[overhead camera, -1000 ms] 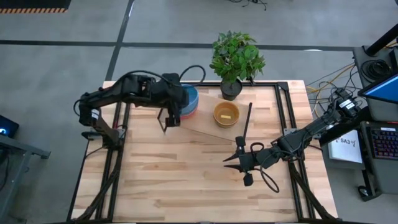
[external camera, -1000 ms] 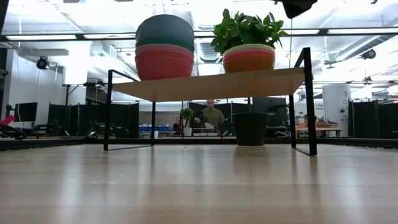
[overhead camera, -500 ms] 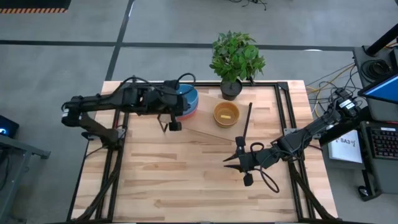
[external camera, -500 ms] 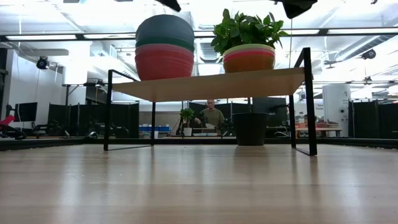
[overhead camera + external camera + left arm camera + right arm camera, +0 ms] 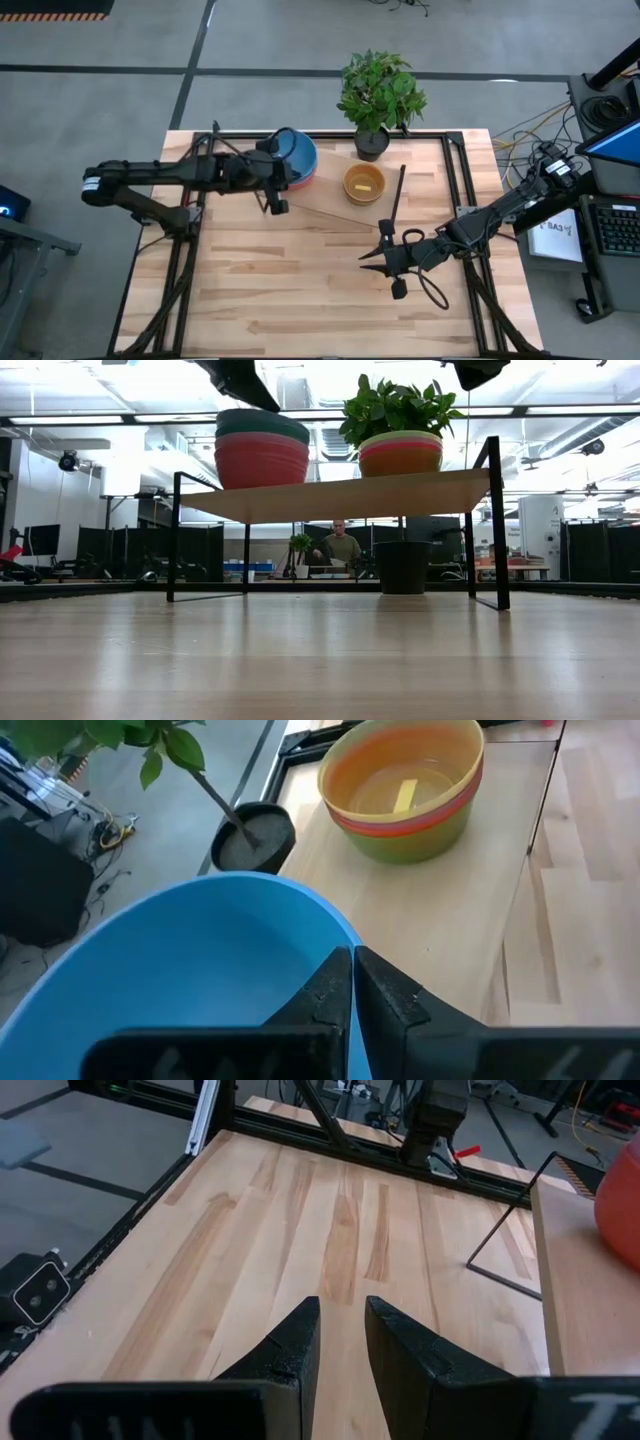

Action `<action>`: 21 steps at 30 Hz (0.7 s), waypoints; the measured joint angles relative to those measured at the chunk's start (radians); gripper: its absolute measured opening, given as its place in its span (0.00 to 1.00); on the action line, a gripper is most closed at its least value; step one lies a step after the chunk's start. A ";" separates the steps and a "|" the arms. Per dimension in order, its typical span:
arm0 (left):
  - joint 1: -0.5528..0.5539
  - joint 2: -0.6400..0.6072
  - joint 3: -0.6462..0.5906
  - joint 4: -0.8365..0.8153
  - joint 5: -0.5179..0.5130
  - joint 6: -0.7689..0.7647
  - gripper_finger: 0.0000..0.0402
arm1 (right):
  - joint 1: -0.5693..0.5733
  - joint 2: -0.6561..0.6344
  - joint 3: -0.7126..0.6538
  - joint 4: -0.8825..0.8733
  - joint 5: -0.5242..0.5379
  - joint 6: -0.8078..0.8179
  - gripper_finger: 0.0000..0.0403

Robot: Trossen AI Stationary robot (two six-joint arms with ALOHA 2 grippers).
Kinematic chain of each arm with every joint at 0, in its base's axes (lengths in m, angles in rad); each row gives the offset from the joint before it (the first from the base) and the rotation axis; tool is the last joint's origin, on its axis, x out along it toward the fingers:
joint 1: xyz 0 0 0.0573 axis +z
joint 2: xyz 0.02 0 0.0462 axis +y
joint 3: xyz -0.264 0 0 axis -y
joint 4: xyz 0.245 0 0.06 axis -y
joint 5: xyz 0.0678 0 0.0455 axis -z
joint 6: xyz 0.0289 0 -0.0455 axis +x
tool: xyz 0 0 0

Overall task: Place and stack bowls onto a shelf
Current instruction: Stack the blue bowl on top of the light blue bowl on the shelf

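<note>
Since the earlier frame, the left gripper [image 5: 279,196], jaws clamped on the blue bowl [image 5: 296,155], has pushed it down into the stack.

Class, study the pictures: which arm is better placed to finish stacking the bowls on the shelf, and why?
Left, probably. Its tool sits at the blue bowl on the shelf, seemingly closed on its rim. The right tool waits over bare table, away from both stacks.

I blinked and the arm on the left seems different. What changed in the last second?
The left arm moved down, and its gripper pushed the blue bowl down into the left stack of bowls. In the low view that stack now looks shorter. The right gripper, the right stack and the shelf stayed put.
</note>
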 joint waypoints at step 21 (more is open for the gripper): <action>0.034 -0.228 -0.093 -0.086 -0.004 -0.009 0.00 | -0.001 0.000 -0.006 -0.002 0.000 0.000 0.18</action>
